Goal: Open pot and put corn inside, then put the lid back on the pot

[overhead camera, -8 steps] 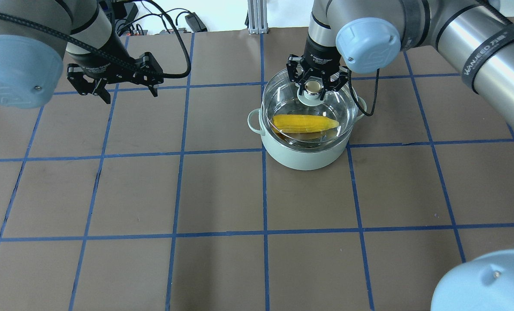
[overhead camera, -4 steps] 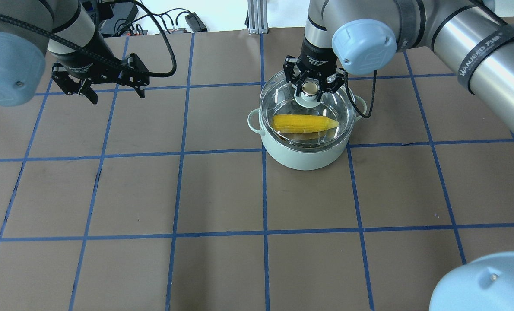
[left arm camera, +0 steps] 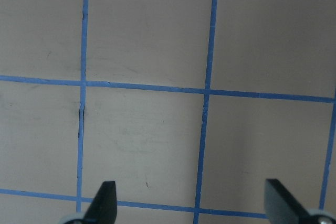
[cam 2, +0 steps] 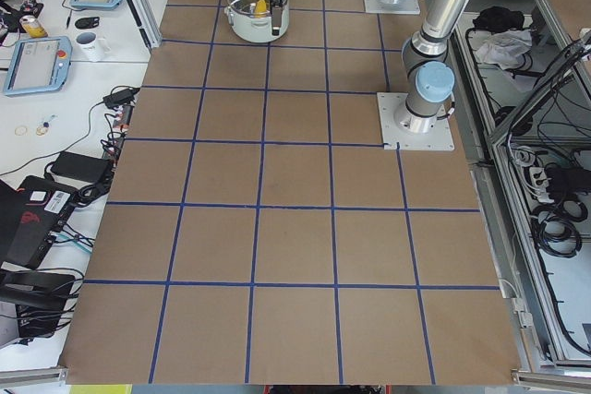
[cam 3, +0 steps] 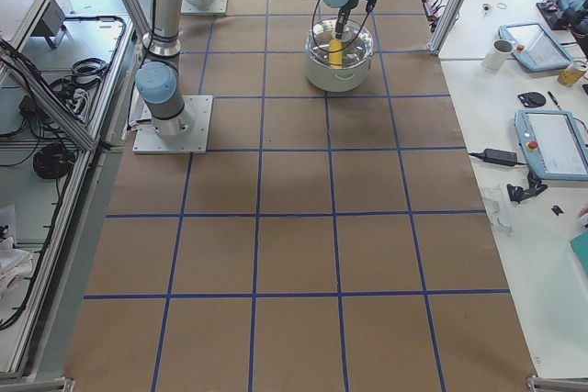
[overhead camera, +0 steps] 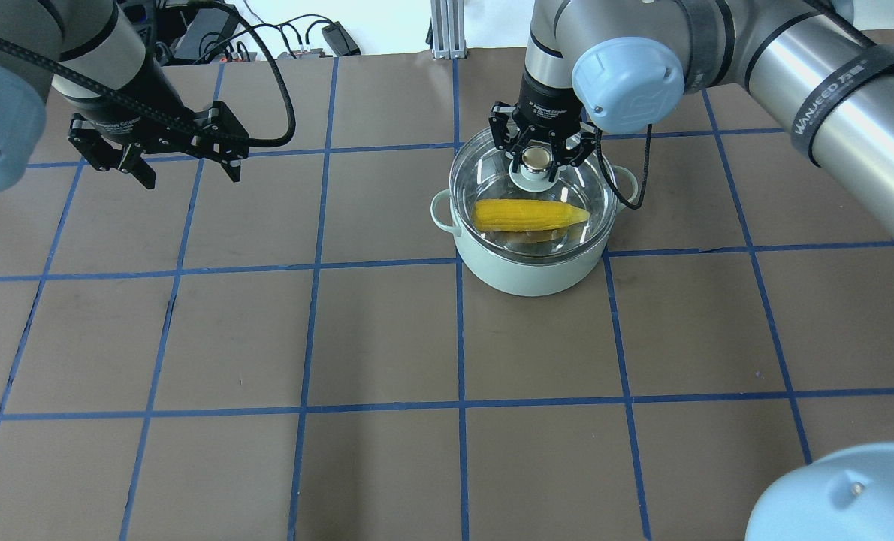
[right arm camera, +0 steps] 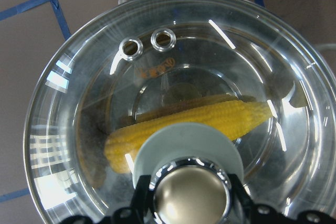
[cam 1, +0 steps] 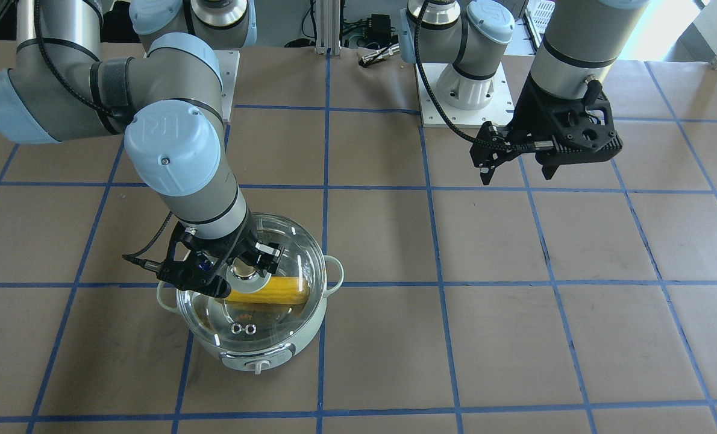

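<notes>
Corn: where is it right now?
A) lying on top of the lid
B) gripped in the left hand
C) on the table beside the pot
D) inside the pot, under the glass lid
D: the corn lies inside the pot and shows through the glass lid, whose knob the right hand grips.

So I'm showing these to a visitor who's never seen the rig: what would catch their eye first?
The bright yellow corn lies in the mint-green pot, right of centre toward the far edge of the table in the overhead view, seen through the clear glass lid. The right gripper is shut on that lid's knob from above, while the left gripper hangs open above the table at the far left.
</notes>
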